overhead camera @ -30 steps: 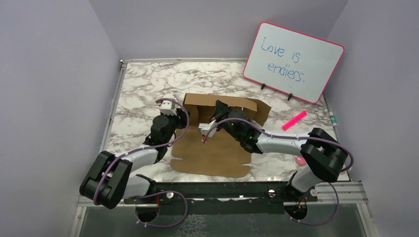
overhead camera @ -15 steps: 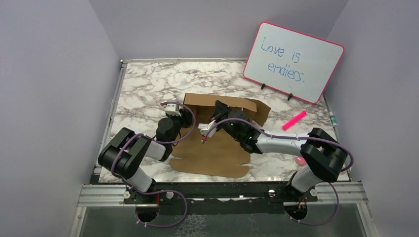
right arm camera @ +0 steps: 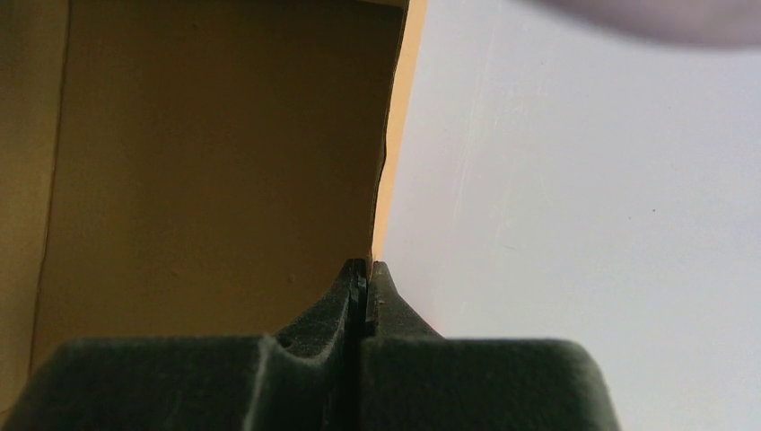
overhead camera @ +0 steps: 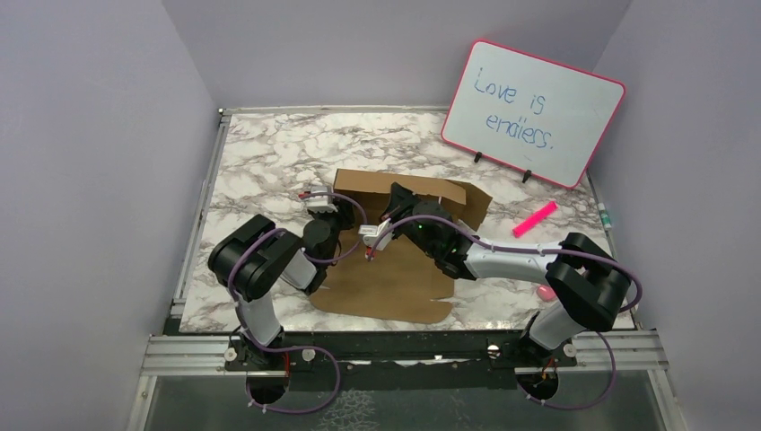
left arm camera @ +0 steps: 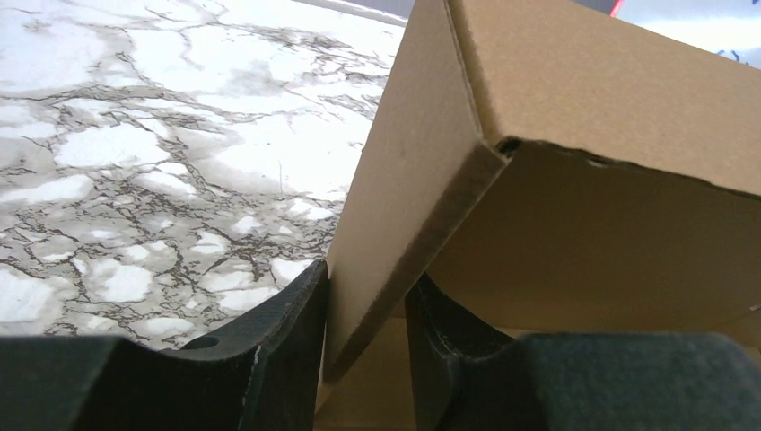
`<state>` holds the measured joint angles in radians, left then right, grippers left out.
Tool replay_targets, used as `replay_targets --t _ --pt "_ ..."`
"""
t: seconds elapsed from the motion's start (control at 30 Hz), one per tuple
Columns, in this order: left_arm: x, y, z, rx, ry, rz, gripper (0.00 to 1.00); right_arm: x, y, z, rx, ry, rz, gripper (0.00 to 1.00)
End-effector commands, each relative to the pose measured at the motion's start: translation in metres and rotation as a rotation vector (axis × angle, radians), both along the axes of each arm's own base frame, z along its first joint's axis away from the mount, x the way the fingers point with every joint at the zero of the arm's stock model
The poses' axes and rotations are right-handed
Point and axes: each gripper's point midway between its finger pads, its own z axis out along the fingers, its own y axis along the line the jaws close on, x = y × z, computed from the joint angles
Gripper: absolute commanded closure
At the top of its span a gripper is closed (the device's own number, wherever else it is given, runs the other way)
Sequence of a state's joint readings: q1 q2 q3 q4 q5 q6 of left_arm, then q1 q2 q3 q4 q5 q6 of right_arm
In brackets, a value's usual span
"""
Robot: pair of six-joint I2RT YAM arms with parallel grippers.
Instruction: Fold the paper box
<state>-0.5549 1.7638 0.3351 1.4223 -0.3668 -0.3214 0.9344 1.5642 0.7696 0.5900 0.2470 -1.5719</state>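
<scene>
The paper box (overhead camera: pixel 386 278) is a brown cardboard sheet lying flat in the middle of the table, with its far wall and a left side flap raised. My left gripper (overhead camera: pixel 335 222) is at the box's left rear corner. In the left wrist view its jaws (left arm camera: pixel 366 296) are closing around the slanting side flap (left arm camera: pixel 386 224), but do not grip it yet. My right gripper (overhead camera: pixel 397 197) is at the top of the far wall. In the right wrist view its jaws (right arm camera: pixel 366 269) are pinched shut on the thin edge of the cardboard wall (right arm camera: pixel 215 162).
A pink-framed whiteboard (overhead camera: pixel 534 112) stands at the far right. A pink marker (overhead camera: pixel 535 218) lies right of the box, and a small pink object (overhead camera: pixel 545 293) lies beside the right arm. The marble table (overhead camera: pixel 269 153) has purple walls on three sides.
My left arm has folded in and its gripper has moved right, from beside the box onto the left side flap. The right arm and the far wall have not moved.
</scene>
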Motion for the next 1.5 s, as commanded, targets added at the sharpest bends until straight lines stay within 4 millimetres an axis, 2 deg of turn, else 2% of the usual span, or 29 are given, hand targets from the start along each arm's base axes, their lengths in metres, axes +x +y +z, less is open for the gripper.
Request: replay_targets --t 0.0,0.23,0.47,0.67,0.9,1.1,1.47 --pt "0.012 -0.003 0.026 -0.078 -0.1 0.068 0.63 -0.016 0.012 -0.031 -0.082 0.092 0.067 0.99" --pt "0.02 -0.001 0.027 -0.087 -0.113 0.122 0.65 -0.016 0.012 -0.031 -0.075 0.097 0.067 0.99" --pt "0.022 0.012 0.03 -0.133 -0.12 0.256 0.69 -0.019 0.014 -0.031 -0.074 0.105 0.072 0.99" --pt "0.029 0.007 0.035 -0.166 -0.133 0.281 0.74 -0.02 0.014 -0.033 -0.075 0.111 0.073 0.99" --pt "0.031 0.01 0.039 -0.191 -0.142 0.376 0.74 -0.023 0.017 -0.036 -0.072 0.14 0.074 0.99" --pt "0.028 0.024 0.039 -0.17 -0.137 0.491 0.7 -0.023 0.017 -0.033 -0.053 0.157 0.068 0.99" --pt "0.022 0.039 0.027 -0.159 -0.086 0.611 0.71 -0.024 0.016 -0.032 -0.027 0.19 0.049 0.99"
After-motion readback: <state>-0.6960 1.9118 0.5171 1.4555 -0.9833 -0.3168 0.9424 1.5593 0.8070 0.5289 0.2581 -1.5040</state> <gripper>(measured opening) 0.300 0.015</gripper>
